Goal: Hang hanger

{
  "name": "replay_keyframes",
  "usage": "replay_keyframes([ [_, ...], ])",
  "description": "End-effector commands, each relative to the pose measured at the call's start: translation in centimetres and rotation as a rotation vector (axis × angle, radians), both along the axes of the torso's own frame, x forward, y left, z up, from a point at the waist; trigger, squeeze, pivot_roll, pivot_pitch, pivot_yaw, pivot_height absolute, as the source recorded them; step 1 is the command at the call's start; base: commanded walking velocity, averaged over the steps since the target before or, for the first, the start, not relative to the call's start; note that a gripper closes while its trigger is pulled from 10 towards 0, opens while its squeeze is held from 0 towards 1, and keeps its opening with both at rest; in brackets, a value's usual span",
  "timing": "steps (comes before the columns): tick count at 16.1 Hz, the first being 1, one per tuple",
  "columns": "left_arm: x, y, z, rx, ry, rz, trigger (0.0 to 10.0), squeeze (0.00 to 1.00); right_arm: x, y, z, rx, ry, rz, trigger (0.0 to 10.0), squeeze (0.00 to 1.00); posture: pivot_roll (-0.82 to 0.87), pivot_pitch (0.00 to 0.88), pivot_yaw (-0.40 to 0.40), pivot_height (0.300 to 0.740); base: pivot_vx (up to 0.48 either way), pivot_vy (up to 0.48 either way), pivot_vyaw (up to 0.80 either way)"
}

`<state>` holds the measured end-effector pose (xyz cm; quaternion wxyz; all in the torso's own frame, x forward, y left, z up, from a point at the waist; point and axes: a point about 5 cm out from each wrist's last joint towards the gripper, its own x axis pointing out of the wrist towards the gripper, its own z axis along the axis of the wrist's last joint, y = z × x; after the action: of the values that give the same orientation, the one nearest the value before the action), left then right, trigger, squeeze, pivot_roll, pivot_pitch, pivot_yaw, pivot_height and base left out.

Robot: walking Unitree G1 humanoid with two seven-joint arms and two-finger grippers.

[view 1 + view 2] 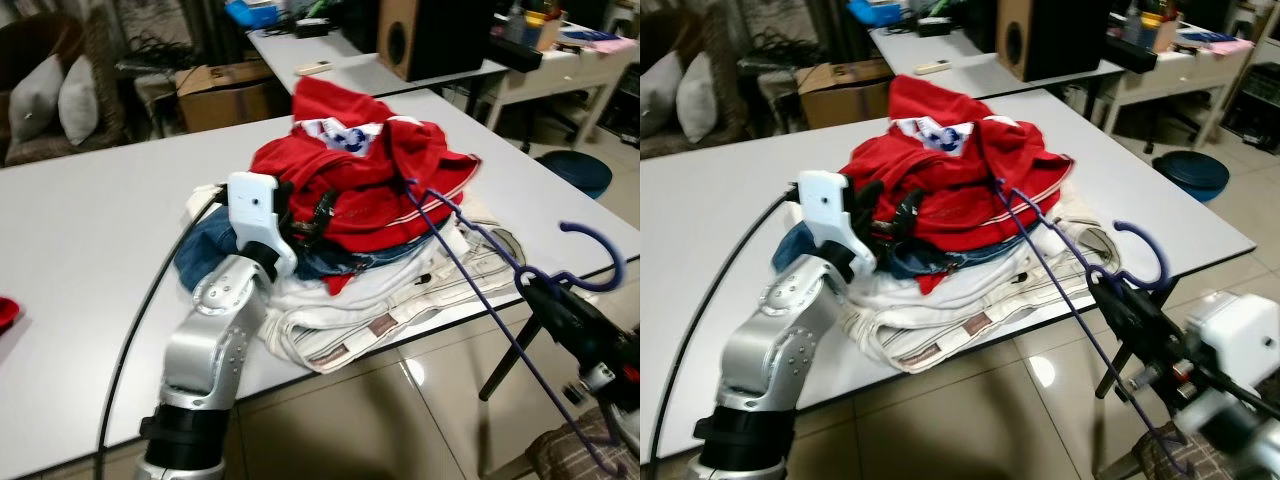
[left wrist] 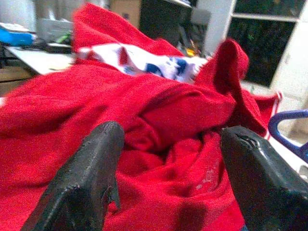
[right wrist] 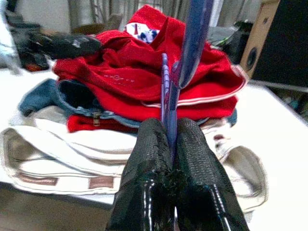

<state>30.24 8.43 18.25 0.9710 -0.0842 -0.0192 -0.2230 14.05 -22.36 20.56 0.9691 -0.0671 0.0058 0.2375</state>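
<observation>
Item 1: left gripper (image 2: 168, 178). Fingers spread wide, nothing between them, tips pushed up against the red garment (image 1: 360, 185); the silver arm rises from below the counter's near edge. Apparent purpose: to take hold of or steady the cloth while the hanger goes in.

Item 2: counter (image 1: 90, 260). White, broad; carries the clothing heap close to its near edge.

Item 3: clothing heap. Red garment on top, with a white patch printed in blue; denim piece (image 1: 205, 255) beneath it on the left side; cream trousers (image 1: 350, 320) at the bottom, overhanging the near edge.

Item 4: hanger (image 1: 480, 290). Purple wire, hook turned upward. Its far arm rests on the red garment; the remainder slants out past the near edge over the floor. Not yet hung anywhere, and seemingly not yet inside the garment.

Item 5: right gripper (image 3: 169, 159). Fingers clamped tight on the hanger just below the hook, probably to steer the far arm into the garment.
</observation>
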Motion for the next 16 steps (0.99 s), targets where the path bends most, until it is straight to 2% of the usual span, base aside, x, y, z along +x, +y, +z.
replay_keyframes([
  [1,0.6,-0.1,-0.2,0.055,0.006,-0.002,10.0,0.00,-0.5,0.4,0.7,0.018,-0.015,0.041,10.0,0.00,-0.11,0.017,0.102,0.740,0.000,0.000,0.00],
  [4,1.7,0.2,-0.6,0.140,0.001,0.054,10.0,0.00,-0.7,0.7,1.4,0.072,-0.036,0.063,10.0,0.00,-0.12,0.014,0.109,0.740,0.000,0.000,0.00],
  [5,2.2,0.4,-0.6,0.172,-0.011,0.084,10.0,0.00,-0.6,1.2,1.7,0.101,-0.049,0.087,10.0,0.00,-0.12,0.012,0.110,0.740,0.000,0.000,0.00],
  [7,2.3,0.5,-0.6,0.185,-0.017,0.092,10.0,0.00,-0.6,1.4,1.7,0.106,-0.050,0.094,10.0,0.00,-0.12,0.012,0.110,0.740,0.000,0.000,0.00],
  [8,2.3,0.8,0.2,0.183,-0.049,0.110,0.0,0.00,-0.5,1.5,1.5,0.105,-0.040,0.106,10.0,0.00,-0.12,0.009,0.109,0.740,0.000,0.000,0.00],
  [9,2.1,1.1,1.1,0.165,-0.088,0.115,4.7,0.00,-0.5,1.4,1.5,0.107,-0.032,0.112,10.0,0.00,-0.12,0.009,0.109,0.740,0.000,0.000,0.00],
  [11,2.0,1.2,1.4,0.158,-0.104,0.112,4.7,0.00,-0.5,1.4,1.5,0.110,-0.030,0.115,10.0,0.00,-0.12,0.008,0.106,0.740,0.000,0.000,0.00],
  [12,1.6,1.2,1.8,0.153,-0.118,0.079,10.0,0.00,-0.4,1.3,1.5,0.108,-0.026,0.120,10.0,0.00,-0.10,0.005,0.099,0.740,0.000,0.000,0.00],
  [14,1.6,1.3,1.9,0.163,-0.123,0.068,10.0,0.00,-0.3,1.4,1.5,0.109,-0.022,0.124,10.0,0.00,-0.10,0.005,0.099,0.740,0.000,0.000,0.00],
  [16,2.2,1.8,0.6,0.243,-0.061,0.113,10.0,0.00,0.0,1.5,1.4,0.109,-0.021,0.134,10.0,0.00,-0.10,0.004,0.098,0.740,0.000,0.000,0.00],
])
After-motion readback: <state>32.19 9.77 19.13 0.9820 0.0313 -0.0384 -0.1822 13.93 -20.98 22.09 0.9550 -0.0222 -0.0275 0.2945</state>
